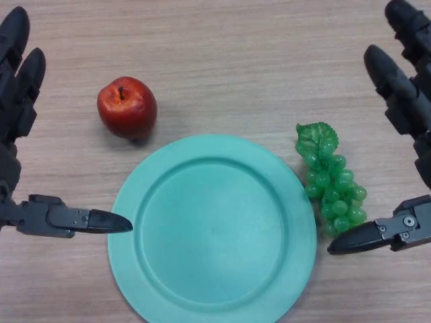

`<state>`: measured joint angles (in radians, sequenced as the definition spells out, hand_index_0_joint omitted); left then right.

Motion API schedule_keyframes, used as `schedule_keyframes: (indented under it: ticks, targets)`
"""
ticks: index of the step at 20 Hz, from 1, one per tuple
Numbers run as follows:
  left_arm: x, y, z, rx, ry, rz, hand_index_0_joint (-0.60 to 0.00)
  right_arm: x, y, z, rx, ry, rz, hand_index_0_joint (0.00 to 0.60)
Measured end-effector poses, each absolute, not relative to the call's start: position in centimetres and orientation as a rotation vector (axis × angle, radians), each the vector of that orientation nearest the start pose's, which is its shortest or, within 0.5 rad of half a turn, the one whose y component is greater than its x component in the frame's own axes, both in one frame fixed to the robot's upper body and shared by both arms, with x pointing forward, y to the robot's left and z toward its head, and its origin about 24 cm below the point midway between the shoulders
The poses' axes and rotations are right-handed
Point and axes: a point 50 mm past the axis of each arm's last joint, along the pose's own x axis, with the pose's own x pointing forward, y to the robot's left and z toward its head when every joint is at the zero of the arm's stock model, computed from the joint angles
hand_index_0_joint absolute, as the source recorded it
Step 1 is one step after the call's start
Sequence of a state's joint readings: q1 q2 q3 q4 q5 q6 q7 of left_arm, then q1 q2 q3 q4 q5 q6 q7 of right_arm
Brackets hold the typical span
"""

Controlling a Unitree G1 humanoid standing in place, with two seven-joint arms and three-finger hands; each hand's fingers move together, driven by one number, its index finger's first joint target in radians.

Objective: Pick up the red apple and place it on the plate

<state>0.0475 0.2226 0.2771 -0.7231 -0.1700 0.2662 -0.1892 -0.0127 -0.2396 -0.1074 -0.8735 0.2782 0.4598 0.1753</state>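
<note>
The red apple (127, 107) stands upright on the wooden table, just beyond the upper left rim of the teal plate (212, 296). The plate holds nothing. My left hand (17, 87) is at the left edge, open, its fingers straight and its thumb pointing toward the plate's left rim; it is left of the apple and apart from it. My right hand (404, 94) is at the right edge, open and empty, its thumb pointing toward the plate's right rim.
A bunch of green grapes (330, 182) with a leaf lies on the table against the plate's right rim, between the plate and my right hand. Bare wooden table lies beyond the plate and apple.
</note>
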Motion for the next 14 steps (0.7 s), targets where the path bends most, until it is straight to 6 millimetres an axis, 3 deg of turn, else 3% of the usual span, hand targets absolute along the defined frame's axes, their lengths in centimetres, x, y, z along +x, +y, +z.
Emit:
schedule_keyframes:
  ticks: [8, 14]
  targets:
    - [21.9, 20.9, 17.1, 0.171, -0.404, -0.021, 0.0, 20.6, -16.4, 19.8, -0.097, -0.407, 0.284, 0.0]
    - [25.3, 22.1, 18.3, 0.208, -0.412, 0.003, 0.0, 20.7, -16.9, 19.7, -0.11, -0.397, 0.283, 0.0]
